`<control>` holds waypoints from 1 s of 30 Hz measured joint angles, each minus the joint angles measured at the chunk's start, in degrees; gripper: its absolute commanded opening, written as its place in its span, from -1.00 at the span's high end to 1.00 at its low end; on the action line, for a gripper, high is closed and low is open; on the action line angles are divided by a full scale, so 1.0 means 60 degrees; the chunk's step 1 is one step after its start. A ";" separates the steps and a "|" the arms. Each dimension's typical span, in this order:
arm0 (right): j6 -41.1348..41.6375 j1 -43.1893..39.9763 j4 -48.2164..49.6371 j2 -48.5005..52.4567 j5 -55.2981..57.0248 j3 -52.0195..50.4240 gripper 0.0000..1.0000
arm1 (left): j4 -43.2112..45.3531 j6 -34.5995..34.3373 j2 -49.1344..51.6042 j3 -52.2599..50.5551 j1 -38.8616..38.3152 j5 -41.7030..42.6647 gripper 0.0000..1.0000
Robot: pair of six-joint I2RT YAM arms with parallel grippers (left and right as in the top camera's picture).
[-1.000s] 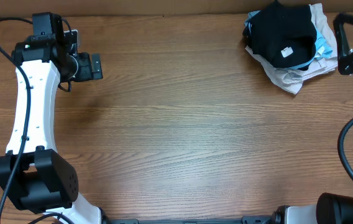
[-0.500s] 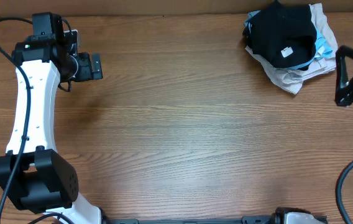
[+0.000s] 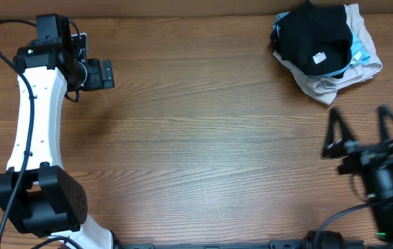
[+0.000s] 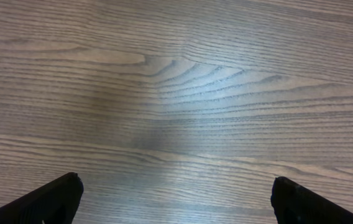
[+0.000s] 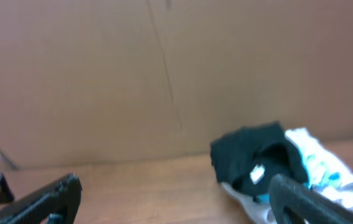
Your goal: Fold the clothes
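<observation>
Nearest the base, the right gripper (image 3: 360, 138) stands over bare worktop (image 3: 217, 138) at the right side. Its fingers are spread wide and nothing lies between them. Its outline is blurred in the overhead view, so its exact pose is uncertain.

Further out on the far left, the left gripper (image 3: 103, 73) is also spread and empty. Its wrist camera shows only wood grain beneath it.

At the far right corner lies the black shirt (image 3: 311, 38), bunched in a heap with its white label (image 3: 319, 57) facing up. It rests on a light blue garment (image 3: 359, 48) and on white and beige garments (image 3: 321, 86), touching both. Folding is not yet begun.

Risks noted:
- The shirt sits directly on the other clothes. A deep pinch is likely to catch the layers beneath and drag the whole pile out.
- No hem, sleeve or shoulder can be made out in the heap. A grasp at a random fold would likely lift a tangled lump rather than a spreadable edge.
- The pile lies near the worktop's back edge and a cardboard wall (image 5: 102, 74). A pushing approach could jam it against the wall.
- The left gripper is well apart from the shirt, so a one-armed pull could leave it twisted.
</observation>
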 measured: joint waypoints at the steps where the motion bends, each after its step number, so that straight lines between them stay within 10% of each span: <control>1: -0.0004 0.0000 0.0703 -0.0517 -0.0102 -0.1035 -1.00 | 0.0000 0.0000 0.0000 0.0000 0.0000 0.0000 -0.99; 11: 0.0550 0.0000 0.4954 -0.2892 -0.0645 -0.6692 -1.00 | 0.0004 0.0000 0.0000 0.0000 0.0000 -0.0007 -0.99; 30: 0.0739 0.0000 0.5089 -0.3796 -0.0127 -0.8684 -1.00 | 0.0007 0.0000 0.0000 0.0000 0.0000 -0.0007 -1.00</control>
